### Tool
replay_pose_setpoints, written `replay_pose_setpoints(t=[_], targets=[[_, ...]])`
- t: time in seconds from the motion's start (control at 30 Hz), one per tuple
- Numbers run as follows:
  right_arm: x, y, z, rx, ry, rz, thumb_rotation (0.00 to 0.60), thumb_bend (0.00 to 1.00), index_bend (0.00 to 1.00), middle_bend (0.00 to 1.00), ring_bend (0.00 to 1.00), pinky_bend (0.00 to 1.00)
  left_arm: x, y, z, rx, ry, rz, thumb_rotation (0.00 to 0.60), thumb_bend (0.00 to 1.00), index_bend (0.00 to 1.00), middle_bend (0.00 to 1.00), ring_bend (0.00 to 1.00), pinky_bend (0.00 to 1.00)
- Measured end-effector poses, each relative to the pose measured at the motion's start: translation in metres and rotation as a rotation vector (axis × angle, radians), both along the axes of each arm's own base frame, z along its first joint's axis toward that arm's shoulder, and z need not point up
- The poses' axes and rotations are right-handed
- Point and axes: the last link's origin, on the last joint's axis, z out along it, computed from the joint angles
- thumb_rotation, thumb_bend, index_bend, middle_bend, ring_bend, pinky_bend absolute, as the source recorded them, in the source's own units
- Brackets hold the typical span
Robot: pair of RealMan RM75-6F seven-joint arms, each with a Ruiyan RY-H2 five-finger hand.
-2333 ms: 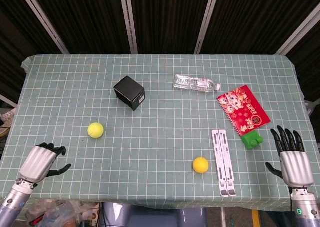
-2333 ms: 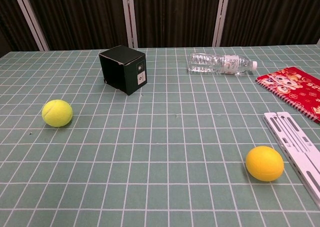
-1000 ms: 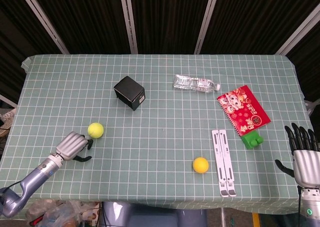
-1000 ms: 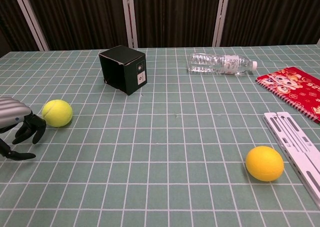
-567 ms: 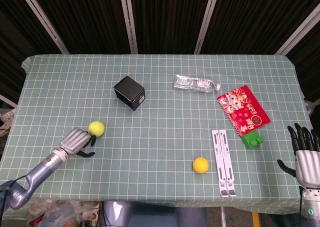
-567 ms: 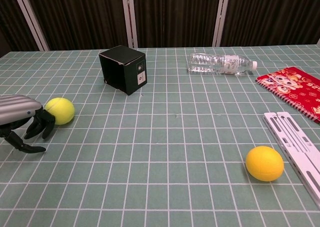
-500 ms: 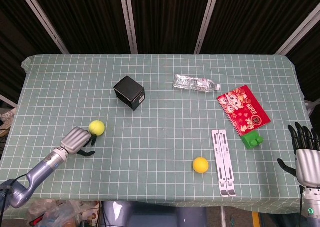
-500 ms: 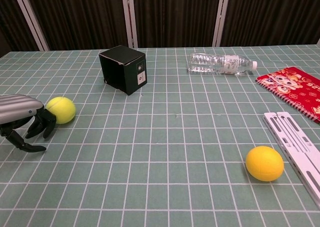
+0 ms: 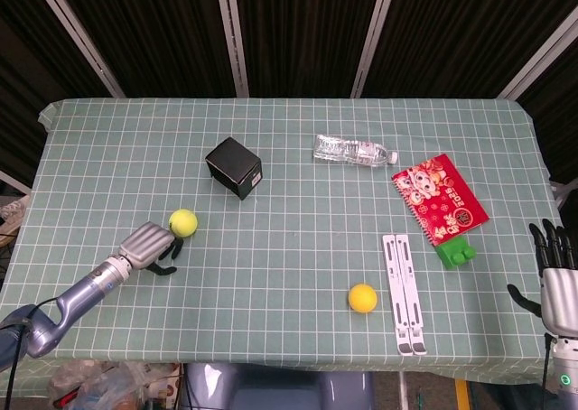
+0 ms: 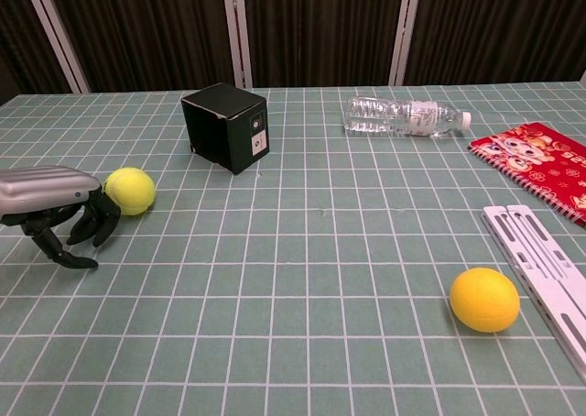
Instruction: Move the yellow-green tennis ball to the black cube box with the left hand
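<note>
The yellow-green tennis ball (image 9: 182, 221) (image 10: 130, 191) lies on the checked cloth, short of and to the left of the black cube box (image 9: 234, 168) (image 10: 225, 126). My left hand (image 9: 152, 247) (image 10: 59, 210) is low over the table just left and short of the ball, palm down. Its dark fingers (image 10: 96, 222) are bent downward and spread, and they touch the ball's near side without closing around it. My right hand (image 9: 558, 279) hangs past the table's right front corner with its fingers straight and apart, holding nothing.
A clear water bottle (image 9: 355, 150) lies at the back centre. To the right are a red notebook (image 9: 439, 198), a green block (image 9: 456, 253) and a white folding stand (image 9: 404, 293). An orange ball (image 9: 362, 298) (image 10: 484, 299) sits beside the stand.
My left hand has come up from the front left corner to the ball and pushed on. The ball has rolled a short way toward the black box. My right hand has moved a little to the right.
</note>
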Motion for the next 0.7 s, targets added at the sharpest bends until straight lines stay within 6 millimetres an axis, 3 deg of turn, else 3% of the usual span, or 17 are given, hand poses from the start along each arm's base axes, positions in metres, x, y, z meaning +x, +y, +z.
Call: replay_pose_setpoints(t=[0.43, 0.7], targets=[[-0.005, -0.001, 0.004, -0.024, 0.010, -0.020, 0.600, 0.19, 0.00, 0.00, 0.00, 0.00, 0.002, 0.014, 0.002, -0.055, -0.050, 0.067, 0.538, 0.20, 0.60, 0.72, 0.57, 0.71], [-0.005, -0.002, 0.005, -0.033, 0.016, -0.020, 0.600, 0.19, 0.00, 0.00, 0.00, 0.00, 0.007, 0.027, -0.006, -0.095, -0.025, 0.064, 0.539, 0.20, 0.61, 0.72, 0.57, 0.71]])
